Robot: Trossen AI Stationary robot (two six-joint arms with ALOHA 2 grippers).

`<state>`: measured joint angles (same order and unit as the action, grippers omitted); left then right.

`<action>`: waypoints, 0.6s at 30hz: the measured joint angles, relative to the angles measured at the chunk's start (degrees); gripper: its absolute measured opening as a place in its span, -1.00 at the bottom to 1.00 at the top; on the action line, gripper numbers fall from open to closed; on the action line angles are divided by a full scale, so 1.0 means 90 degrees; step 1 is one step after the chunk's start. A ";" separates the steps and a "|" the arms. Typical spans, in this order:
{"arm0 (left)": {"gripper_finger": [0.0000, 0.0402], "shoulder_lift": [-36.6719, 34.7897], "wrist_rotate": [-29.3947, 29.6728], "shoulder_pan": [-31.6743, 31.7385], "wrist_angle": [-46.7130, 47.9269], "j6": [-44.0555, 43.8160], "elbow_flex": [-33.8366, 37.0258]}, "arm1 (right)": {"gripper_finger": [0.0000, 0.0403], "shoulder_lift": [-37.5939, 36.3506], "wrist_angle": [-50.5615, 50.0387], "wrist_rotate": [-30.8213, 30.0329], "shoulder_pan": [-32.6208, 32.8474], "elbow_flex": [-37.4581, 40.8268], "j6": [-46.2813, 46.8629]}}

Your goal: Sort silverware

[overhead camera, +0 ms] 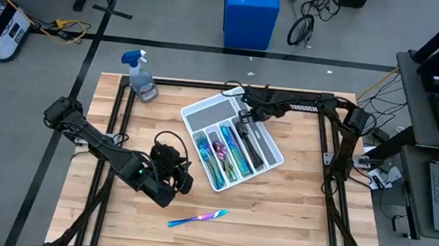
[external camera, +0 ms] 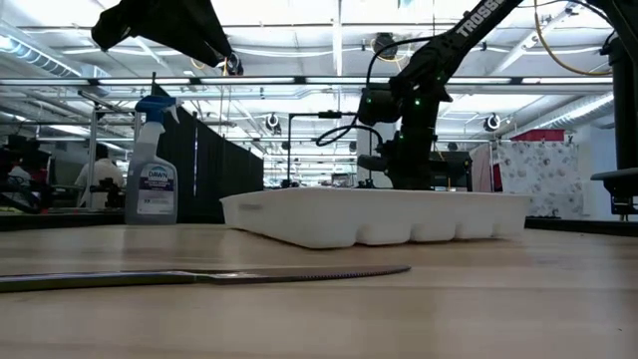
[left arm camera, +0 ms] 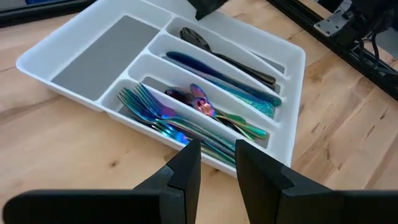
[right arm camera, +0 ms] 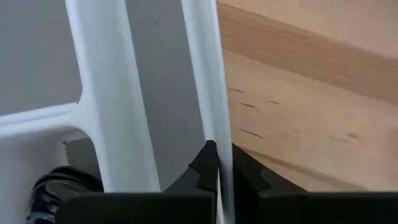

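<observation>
My right pincer (right arm camera: pixel 217 163) is clamped on the white plastic compartmented tray's (overhead camera: pixel 197 105) wall, steadying it. The left pincer (left arm camera: pixel 217 163), slightly parted and empty, hovers before the sorted iridescent silverware (left arm camera: pixel 205 109); one blue-rainbow knife (overhead camera: pixel 198 217) lies in front of it on the wooden surface (overhead camera: pixel 291 217).

A white compartmented plastic tray (overhead camera: pixel 205 108) sat on the pale wooden counter (overhead camera: pixel 275 215). A clear spray bottle with a blue trigger (overhead camera: pixel 141 76) stood near its far-left corner. A blue bin (overhead camera: pixel 250 16) stood on the floor beyond.
</observation>
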<state>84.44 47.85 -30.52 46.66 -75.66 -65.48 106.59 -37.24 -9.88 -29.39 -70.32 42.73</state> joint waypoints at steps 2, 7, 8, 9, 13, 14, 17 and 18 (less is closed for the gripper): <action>-0.58 0.0000 -0.0009 0.0000 -0.0021 0.0002 -0.0001 | -1.00 0.0000 -0.0013 0.0159 -0.0070 0.0000 0.0148; -0.58 0.0000 -0.0118 -0.0002 -0.0070 0.0169 -0.0001 | -1.00 -0.0001 -0.0136 0.0312 -0.0175 -0.0002 0.0687; -0.58 0.0000 -0.0156 -0.0002 -0.0141 0.0286 -0.0001 | -1.00 -0.0003 -0.0158 0.0334 -0.0191 -0.0002 0.0802; -0.58 0.0000 -0.0193 -0.0002 -0.0199 0.0357 -0.0001 | -1.00 -0.0005 -0.0158 0.0367 -0.0210 -0.0002 0.0889; -0.58 0.0000 -0.0317 -0.0005 -0.0326 0.0672 -0.0001 | -1.00 -0.0010 -0.0163 0.0404 -0.0228 -0.0015 0.1265; -0.58 0.0000 -0.0342 -0.0005 -0.0316 0.0681 -0.0001 | -1.00 -0.0010 -0.0162 0.0408 -0.0228 -0.0015 0.1368; -0.58 -0.0002 -0.0427 -0.0036 -0.0314 0.0785 -0.0001 | -0.99 -0.0010 -0.0128 0.0431 -0.0233 -0.0015 0.1708; -0.58 -0.0002 -0.0458 -0.0050 -0.0316 0.0819 -0.0001 | -0.98 -0.0010 -0.0112 0.0431 -0.0230 -0.0015 0.1789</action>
<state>84.42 43.72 -30.97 43.81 -68.28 -65.49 106.50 -38.25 -6.00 -31.46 -70.46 58.83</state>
